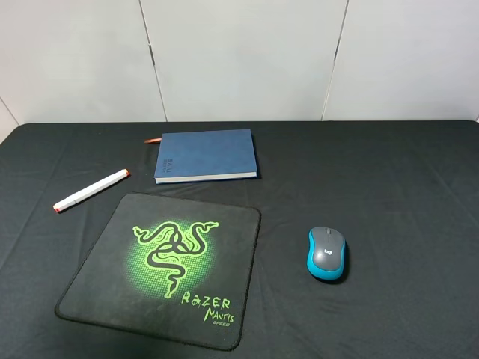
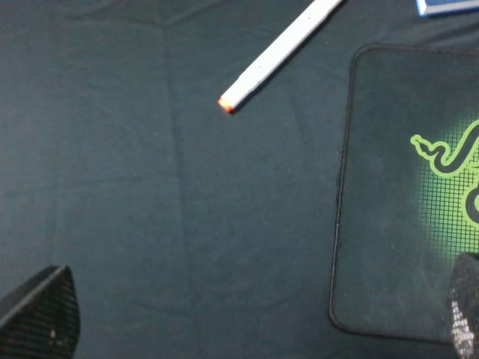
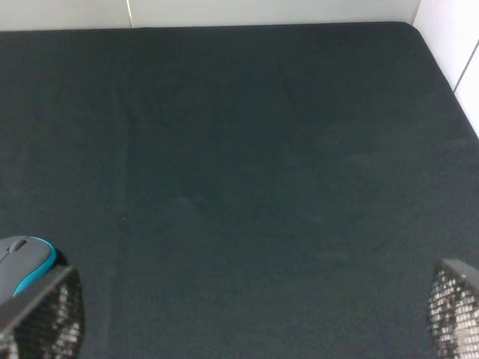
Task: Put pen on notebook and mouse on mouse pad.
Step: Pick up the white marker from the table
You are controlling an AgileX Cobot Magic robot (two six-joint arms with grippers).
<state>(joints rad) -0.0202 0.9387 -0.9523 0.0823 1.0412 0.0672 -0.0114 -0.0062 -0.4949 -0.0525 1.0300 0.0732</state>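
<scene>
The white pen with red-orange tips lies slanted on the black cloth, left of the dark blue notebook and behind the black mouse pad with its green snake logo. To the right of the pad sits the grey and blue mouse. Neither arm shows in the high view. My left gripper hangs open over bare cloth, with the pen ahead of it and the mouse pad beside it. My right gripper is open too, the mouse just off one finger.
A black cloth covers the table. White wall panels rise behind its far edge. The notebook's red-orange ribbon sticks out at its back left corner. A sliver of the notebook shows in the left wrist view.
</scene>
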